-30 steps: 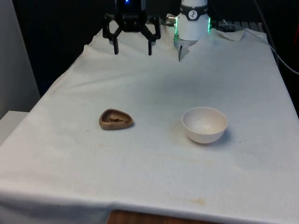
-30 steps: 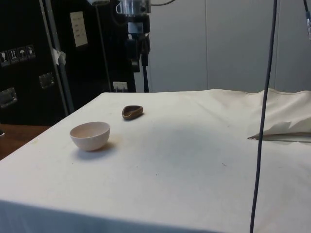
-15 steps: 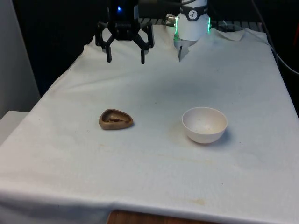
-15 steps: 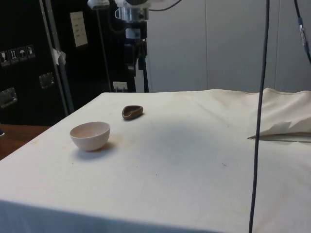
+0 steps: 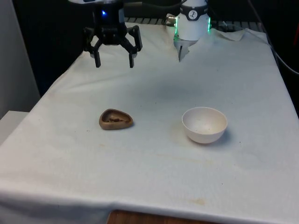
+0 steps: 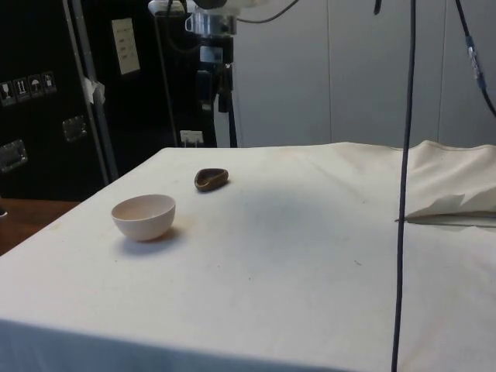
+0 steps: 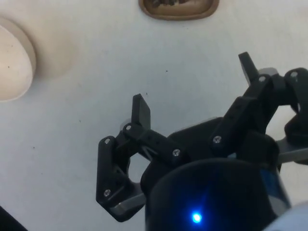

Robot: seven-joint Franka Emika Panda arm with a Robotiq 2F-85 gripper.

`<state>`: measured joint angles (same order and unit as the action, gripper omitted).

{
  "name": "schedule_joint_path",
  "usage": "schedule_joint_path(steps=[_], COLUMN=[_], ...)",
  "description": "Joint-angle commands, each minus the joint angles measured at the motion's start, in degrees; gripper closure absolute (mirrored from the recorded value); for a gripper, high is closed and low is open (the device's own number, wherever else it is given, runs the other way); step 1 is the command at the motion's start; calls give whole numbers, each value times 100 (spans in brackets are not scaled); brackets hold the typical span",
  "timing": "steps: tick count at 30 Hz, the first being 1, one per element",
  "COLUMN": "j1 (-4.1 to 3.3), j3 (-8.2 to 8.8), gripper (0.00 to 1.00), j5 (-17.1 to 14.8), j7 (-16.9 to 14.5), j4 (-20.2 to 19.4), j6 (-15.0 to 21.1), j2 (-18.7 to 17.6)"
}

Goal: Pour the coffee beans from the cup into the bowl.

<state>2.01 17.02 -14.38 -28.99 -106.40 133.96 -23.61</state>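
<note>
We judge the approach in hand — our black two-finger gripper [image 5: 113,59] hangs wide open, empty; next descend onto the small brown cup [image 5: 115,119] — white bowl [image 5: 204,124] waits.

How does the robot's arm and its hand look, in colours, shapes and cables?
The hand is black, with two fingers built from jointed links held by small silver screws, each ending in a flat, narrow tip. Above it, the side view shows a pale, metallic wrist section with a dark cable looping off it. The arm's base is white, with a green glowing ring.
</note>
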Motion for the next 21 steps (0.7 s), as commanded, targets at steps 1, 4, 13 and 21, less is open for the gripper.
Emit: schedule_joint_path(steps=[1,4,13,21], j1=[57,69,57,115], j3=[-6,74,258,304], gripper=[0,0,0,0], j5=[-69,-115,-92,-212], j7=[-92,-183,-269,-338], j4=[63,132,395,665], j6=[-40,-40,-29,-17], j2=[-52,-138,-418,-768])
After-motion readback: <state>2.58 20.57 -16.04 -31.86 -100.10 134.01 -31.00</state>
